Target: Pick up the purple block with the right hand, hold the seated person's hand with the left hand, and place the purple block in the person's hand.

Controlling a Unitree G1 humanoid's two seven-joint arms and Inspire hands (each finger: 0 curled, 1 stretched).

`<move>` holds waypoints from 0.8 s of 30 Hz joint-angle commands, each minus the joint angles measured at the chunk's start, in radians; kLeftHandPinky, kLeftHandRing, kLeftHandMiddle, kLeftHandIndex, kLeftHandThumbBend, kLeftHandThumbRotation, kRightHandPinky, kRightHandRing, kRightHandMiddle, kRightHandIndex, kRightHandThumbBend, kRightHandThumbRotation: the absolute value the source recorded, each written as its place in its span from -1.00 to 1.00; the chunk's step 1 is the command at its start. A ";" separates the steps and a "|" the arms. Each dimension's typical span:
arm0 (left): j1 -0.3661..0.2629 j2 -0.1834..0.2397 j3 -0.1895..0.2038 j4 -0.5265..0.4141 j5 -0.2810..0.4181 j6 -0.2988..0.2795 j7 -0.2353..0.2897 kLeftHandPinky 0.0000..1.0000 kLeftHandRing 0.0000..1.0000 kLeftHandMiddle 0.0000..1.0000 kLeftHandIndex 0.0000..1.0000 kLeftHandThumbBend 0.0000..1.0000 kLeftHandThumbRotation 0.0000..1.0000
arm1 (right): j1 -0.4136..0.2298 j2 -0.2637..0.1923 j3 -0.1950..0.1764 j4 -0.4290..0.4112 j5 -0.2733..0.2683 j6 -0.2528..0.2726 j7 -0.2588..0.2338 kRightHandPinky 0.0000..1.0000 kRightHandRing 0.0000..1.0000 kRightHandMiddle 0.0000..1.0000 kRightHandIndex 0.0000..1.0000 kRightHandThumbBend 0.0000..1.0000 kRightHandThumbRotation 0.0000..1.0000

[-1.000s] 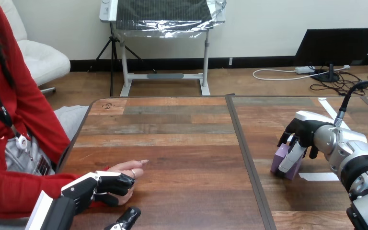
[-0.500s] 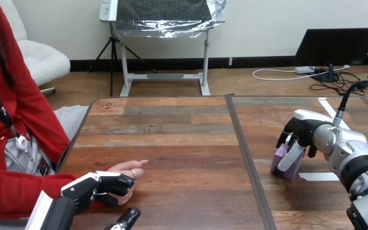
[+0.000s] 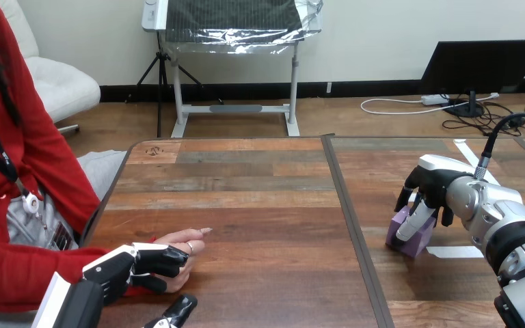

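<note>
While the right hand [image 3: 429, 193] curls its fingers over the purple block [image 3: 420, 237] on the table's [image 3: 260, 205] right half, the left hand [image 3: 135, 264] hovers half open by the person's hand [image 3: 180, 240] near the left edge. Block and person's hand lie well apart.

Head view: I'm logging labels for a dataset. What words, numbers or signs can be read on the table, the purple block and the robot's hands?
No text can be quoted.
Purple block: no print on the faces that show.
Table: small dark mark near its far left corner, too small to read.
Left hand, right hand: no readable print.
</note>
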 commanded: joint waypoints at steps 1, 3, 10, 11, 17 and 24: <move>-0.048 0.011 0.006 0.015 -0.021 -0.032 -0.006 0.16 0.31 0.33 0.20 0.00 -0.56 | -0.077 -0.020 0.003 -0.009 -0.004 -0.003 -0.025 -0.21 -0.08 0.06 0.11 0.39 -1.00; -0.049 0.012 0.009 0.017 -0.019 -0.035 -0.006 0.16 0.31 0.34 0.21 0.01 -0.57 | -0.076 -0.020 0.001 -0.009 -0.002 -0.002 -0.028 -0.20 -0.08 0.06 0.11 0.39 -1.00; -0.051 0.017 0.015 0.022 -0.011 -0.041 -0.006 0.16 0.31 0.34 0.22 0.01 -0.56 | -0.071 -0.018 -0.004 -0.010 0.002 -0.005 -0.051 -0.23 -0.12 0.03 0.11 0.45 -1.00; -0.051 0.017 0.015 0.023 -0.011 -0.041 -0.006 0.16 0.31 0.34 0.22 0.01 -0.56 | -0.071 -0.018 -0.005 -0.010 0.004 -0.006 -0.053 -0.24 -0.12 0.03 0.12 0.46 -1.00; -0.051 0.019 0.018 0.021 -0.005 -0.041 -0.005 0.16 0.31 0.35 0.22 0.01 -0.55 | -0.065 -0.018 -0.022 -0.010 0.021 -0.013 -0.068 -0.23 -0.11 0.03 0.10 0.50 -1.00; -0.056 0.018 0.017 0.028 -0.011 -0.052 -0.005 0.16 0.31 0.35 0.22 0.01 -0.56 | -0.060 -0.018 -0.029 -0.011 0.026 -0.024 -0.082 -0.20 -0.08 0.05 0.05 0.53 -1.00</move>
